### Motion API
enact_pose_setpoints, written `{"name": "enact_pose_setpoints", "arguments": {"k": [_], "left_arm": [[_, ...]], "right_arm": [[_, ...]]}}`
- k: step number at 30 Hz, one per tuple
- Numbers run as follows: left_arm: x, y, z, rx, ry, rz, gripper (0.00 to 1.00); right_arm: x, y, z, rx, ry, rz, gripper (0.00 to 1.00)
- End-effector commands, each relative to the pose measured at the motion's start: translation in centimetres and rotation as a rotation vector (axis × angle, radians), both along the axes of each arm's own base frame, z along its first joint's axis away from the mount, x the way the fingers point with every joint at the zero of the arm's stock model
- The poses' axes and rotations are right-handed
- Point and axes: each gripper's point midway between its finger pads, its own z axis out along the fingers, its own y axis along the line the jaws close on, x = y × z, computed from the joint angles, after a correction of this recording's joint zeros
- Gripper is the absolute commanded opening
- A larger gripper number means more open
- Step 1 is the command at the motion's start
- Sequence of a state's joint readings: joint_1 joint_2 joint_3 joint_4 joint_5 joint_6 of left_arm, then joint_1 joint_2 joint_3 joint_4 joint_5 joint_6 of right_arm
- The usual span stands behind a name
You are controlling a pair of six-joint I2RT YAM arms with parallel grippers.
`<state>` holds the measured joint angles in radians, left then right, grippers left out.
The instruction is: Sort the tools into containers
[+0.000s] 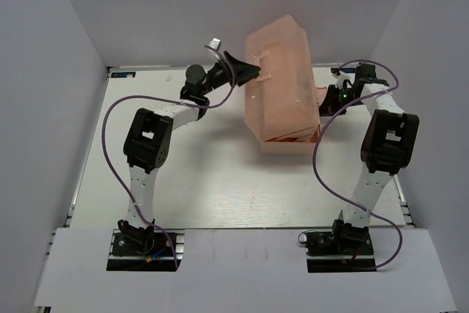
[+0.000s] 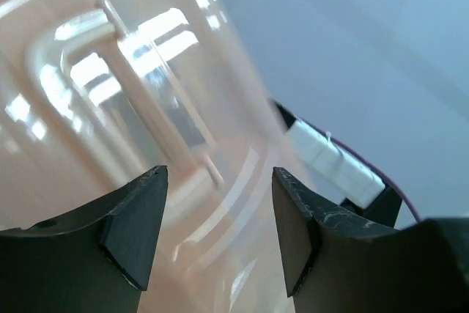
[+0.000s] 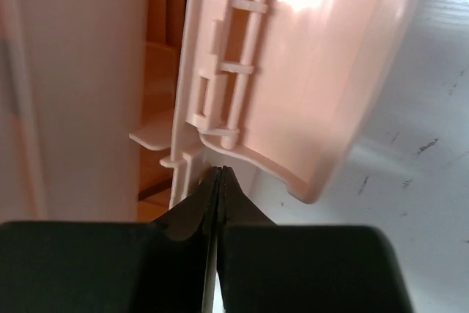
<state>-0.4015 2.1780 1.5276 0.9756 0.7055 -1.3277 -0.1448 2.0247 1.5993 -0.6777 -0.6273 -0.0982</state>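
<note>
The peach-pink toolbox (image 1: 282, 71) stands on the far middle of the white table (image 1: 220, 181), close to the back wall, with one arm on either side of it. Its translucent body rises to a sloped top. At the near right corner, layered orange edges show between the upper part and the base.

The left tool (image 1: 255, 72) reaches in from the left and meets the upper left wall of the toolbox. In the left wrist view this tool (image 2: 218, 177) is spread wide, its two dark fingers (image 2: 135, 225) well apart. The glossy pink wall of the toolbox (image 2: 110, 93) fills the space beyond them. Nothing sits between the fingers, and it is unclear whether their tips touch the plastic. A white link of the right arm, with its purple cable, shows at the right of that view. Pale shapes glint through the wall, but they are too blurred to name.

The right tool (image 1: 324, 108) comes in from the right, at the toolbox's right side, low down. In the right wrist view this tool (image 3: 220, 174) has its fingers pressed flat together, with no gap and nothing visible between them. Their joined tip sits right under a ribbed, hinged edge of the toolbox (image 3: 308, 71), where a pink panel swings outward over the table (image 3: 425, 108). Darker orange interior shows through the slot to the left of that edge.
</note>
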Motion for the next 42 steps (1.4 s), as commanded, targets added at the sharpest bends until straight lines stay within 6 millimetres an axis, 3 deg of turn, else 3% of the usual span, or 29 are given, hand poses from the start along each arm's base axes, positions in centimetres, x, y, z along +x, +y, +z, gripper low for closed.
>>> {"name": "enact_pose_setpoints", "arguments": {"k": [1,3,4,5,7,8,9,11,12,13,14,15,16,18,20,23,26,28,29,30,31,32,34,35,36,37,39,41,42], "left_arm": [[-2.5,-2.1,0.4,0.035,0.01,-0.088,0.69],[-2.8,-1.4,1.1,0.046,-0.016,-0.038,0.69],[-3.4,-0.2,4.0,0.039,-0.072,-0.007,0.69],[-3.2,0.7,4.9,0.062,-0.13,0.044,0.69],[-3.9,1.5,5.3,0.121,-0.136,0.084,0.71],[-5.1,2.5,8.5,0.118,-0.2,0.128,0.71],[-5.4,3.0,7.6,0.184,-0.206,0.158,0.72],[-6.3,4.3,8.4,0.234,-0.242,0.22,0.73],[-7.6,5.4,8.3,0.311,-0.266,0.245,0.76],[-8.0,6.0,7.8,0.364,-0.269,0.266,0.76],[-7.7,7.1,7.3,0.433,-0.259,0.328,0.8],[-7.8,9.2,4.3,0.597,-0.213,0.39,0.88],[-8.2,9.7,2.3,0.68,-0.191,0.39,0.9],[-9.0,11.2,-3.2,0.841,-0.131,0.366,0.91],[-10.5,12.6,-8.5,0.927,-0.029,0.32,0.92],[-12.1,11.8,-12.2,0.938,-0.008,0.256,0.92],[-13.4,11.4,-13.3,0.905,-0.007,0.206,0.9],[-13.7,12.4,-12.8,0.95,-0.044,0.231,0.79],[-14.3,13.3,-13.3,1.007,-0.048,0.225,0.73],[-14.2,14.2,-13.2,1.048,-0.05,0.262,0.47],[-14.4,15.0,-13.1,1.077,-0.055,0.279,0.37],[-15.1,15.7,-11.9,1.098,-0.082,0.288,0.32],[-15.8,16.1,-10.5,1.106,-0.12,0.29,0.51],[-16.0,16.4,-9.7,1.117,-0.161,0.29,0.66],[-16.8,16.8,-8.7,1.12,-0.189,0.294,0.92],[-17.2,17.1,-8.1,1.126,-0.215,0.296,1.0],[-17.8,18.0,-7.9,1.146,-0.248,0.316,1.0],[-19.3,18.2,-7.5,1.108,-0.288,0.324,1.0],[-19.9,17.9,-7.3,1.081,-0.311,0.311,1.0]], "right_arm": [[-0.7,1.8,1.4,0.068,-0.002,0.015,0.0],[-0.8,1.0,1.0,0.044,-0.01,-0.004,0.0],[-0.8,0.7,0.9,0.04,-0.014,-0.01,0.0],[-1.1,0.5,0.8,0.03,-0.008,-0.019,0.0],[-1.1,0.0,0.9,0.016,-0.017,-0.03,0.0],[-1.1,-0.4,0.7,-0.01,-0.013,-0.042,0.0],[-1.3,-0.9,1.2,-0.032,-0.021,-0.05,0.0],[-1.5,-2.4,0.8,-0.119,-0.024,-0.084,0.0],[-1.9,-3.6,1.9,-0.196,-0.068,-0.092,0.0],[-2.4,-4.0,1.9,-0.228,-0.072,-0.098,0.05],[-2.6,-5.0,2.9,-0.3,-0.115,-0.103,0.28],[-3.0,-6.2,3.7,-0.376,-0.152,-0.12,0.39],[-3.8,-6.6,4.4,-0.408,-0.178,-0.122,0.62],[-4.2,-7.2,4.9,-0.458,-0.228,-0.116,0.77],[-5.2,-7.2,5.6,-0.485,-0.267,-0.118,0.77],[-5.1,-7.3,6.4,-0.472,-0.267,-0.168,0.77],[-5.3,-7.2,8.0,-0.462,-0.289,-0.207,0.77],[-6.1,-7.2,9.2,-0.477,-0.338,-0.208,0.76],[-7.7,-7.4,9.5,-0.504,-0.376,-0.22,0.76],[-7.6,-7.3,9.9,-0.506,-0.422,-0.226,0.79],[-8.2,-7.2,10.0,-0.502,-0.44,-0.239,0.81],[-10.0,-6.8,9.8,-0.463,-0.449,-0.305,0.9],[-11.6,-6.2,8.8,-0.435,-0.427,-0.322,0.9],[-12.4,-5.7,9.7,-0.401,-0.45,-0.343,0.9],[-13.8,-5.3,8.8,-0.381,-0.429,-0.359,0.9],[-14.5,-5.1,9.4,-0.372,-0.456,-0.366,0.9],[-16.3,-4.2,8.4,-0.331,-0.449,-0.362,0.9],[-16.8,-3.9,7.9,-0.328,-0.464,-0.342,0.9],[-17.7,-3.7,6.5,-0.327,-0.454,-0.343,0.9]]}}
